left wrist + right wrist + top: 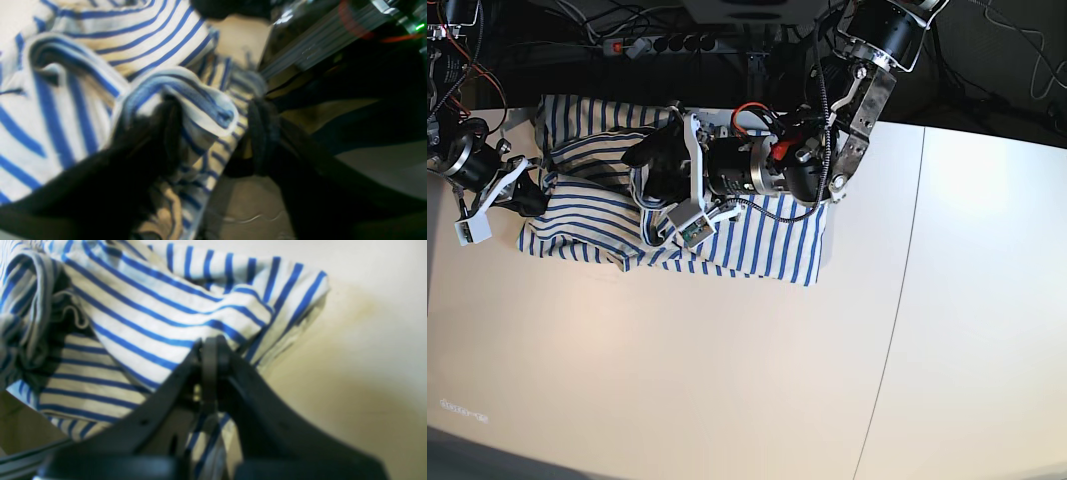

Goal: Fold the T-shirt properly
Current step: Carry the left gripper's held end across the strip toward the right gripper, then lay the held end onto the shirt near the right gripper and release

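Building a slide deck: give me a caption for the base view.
Both arms reach over the striped T-shirt bunched at the white table's far edge.
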{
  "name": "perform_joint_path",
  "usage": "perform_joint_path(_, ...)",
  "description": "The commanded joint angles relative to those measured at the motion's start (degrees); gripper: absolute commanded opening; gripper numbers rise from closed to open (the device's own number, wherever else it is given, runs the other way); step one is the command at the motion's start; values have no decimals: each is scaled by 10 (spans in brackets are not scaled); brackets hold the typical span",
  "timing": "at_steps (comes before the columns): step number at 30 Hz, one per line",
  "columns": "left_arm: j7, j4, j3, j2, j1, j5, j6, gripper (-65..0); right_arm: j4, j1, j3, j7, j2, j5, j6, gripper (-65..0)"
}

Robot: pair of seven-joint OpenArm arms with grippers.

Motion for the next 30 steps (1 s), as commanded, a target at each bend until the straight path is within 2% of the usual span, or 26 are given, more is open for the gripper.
perform_joint_path(1, -19, 9, 5, 6, -7, 8, 0, -258, 7, 6, 5, 13, 12, 7, 38, -650)
perform_joint_path(2, -29, 9, 9, 6, -7, 32, 7, -257, 7, 6, 5, 13, 12, 7, 38, -650)
perform_joint_path(4, -49, 9, 22, 7, -9, 90, 46, -257, 7, 6, 5, 14, 12, 7, 38, -650)
perform_joint_path(6, -50, 9, 42, 8, -12, 126, 70, -257, 7, 6, 5, 14, 12, 7, 38, -650)
perform_joint_path(14, -84, 9, 162, 13, -12, 141, 132, -258, 7, 6, 5, 26, 12, 6, 38, -650)
perform_joint_path(17, -85, 11, 176, 35, -12, 204, 135, -258, 7, 6, 5, 26, 12, 6, 38, -650)
perform_joint_path(20, -96, 11, 176, 52, -16, 240, 135, -258, 7, 6, 5, 26, 12, 4, 38, -650)
perform_joint_path(25, -96, 11, 176, 55, -42, 252, 135, -258, 7, 6, 5, 26, 12, 4, 38, -650)
perform_joint_path(30, -94, 11, 180, 54, -54, 303, 135, -258, 7, 6, 5, 26, 12, 4, 38, -650)
